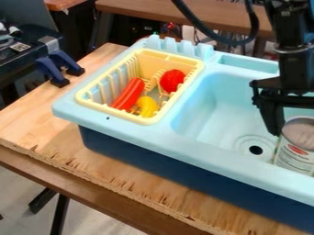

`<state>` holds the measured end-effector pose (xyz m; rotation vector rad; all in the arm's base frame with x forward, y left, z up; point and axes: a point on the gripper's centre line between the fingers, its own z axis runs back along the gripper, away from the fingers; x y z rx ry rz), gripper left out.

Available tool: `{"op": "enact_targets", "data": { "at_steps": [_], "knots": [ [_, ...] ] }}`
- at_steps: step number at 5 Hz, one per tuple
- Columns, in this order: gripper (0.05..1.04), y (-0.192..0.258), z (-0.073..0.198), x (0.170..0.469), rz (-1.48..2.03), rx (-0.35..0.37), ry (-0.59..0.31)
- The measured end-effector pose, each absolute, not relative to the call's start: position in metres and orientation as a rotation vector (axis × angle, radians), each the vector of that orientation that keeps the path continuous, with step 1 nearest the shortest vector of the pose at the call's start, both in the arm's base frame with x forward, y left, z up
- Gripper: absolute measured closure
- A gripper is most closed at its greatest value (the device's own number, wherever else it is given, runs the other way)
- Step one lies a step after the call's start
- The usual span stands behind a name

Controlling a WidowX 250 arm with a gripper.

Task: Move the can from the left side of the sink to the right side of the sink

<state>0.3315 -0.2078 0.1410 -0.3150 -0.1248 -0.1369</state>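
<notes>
"Tin can [294, 157]: where is it lying from the gripper [293, 128]?"
"Directly beneath, right beside it. It's occupying the sink [205, 108], to the right of the drain [255, 149], its long axis running nearly upright."
"Is the gripper clamping it?"
"I'm looking, but I cannot tell."

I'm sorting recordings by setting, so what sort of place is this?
Likely a robotics lab or workshop: a toy sink sits on a rough-edged wooden board with clamps at its edge, and a robot arm hangs above.
</notes>
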Motion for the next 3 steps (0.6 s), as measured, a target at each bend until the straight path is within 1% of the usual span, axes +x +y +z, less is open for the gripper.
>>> {"op": "enact_targets", "data": {
  "at_steps": [1, 2, 3],
  "knots": [
    [0.085, -0.208, 0.141, 0.325, -0.132, -0.262, -0.102],
    [0.085, -0.201, 0.164, 0.320, -0.122, -0.191, -0.141],
    [0.085, -0.197, 0.206, 0.314, -0.152, -0.093, -0.201]
  ]
}}
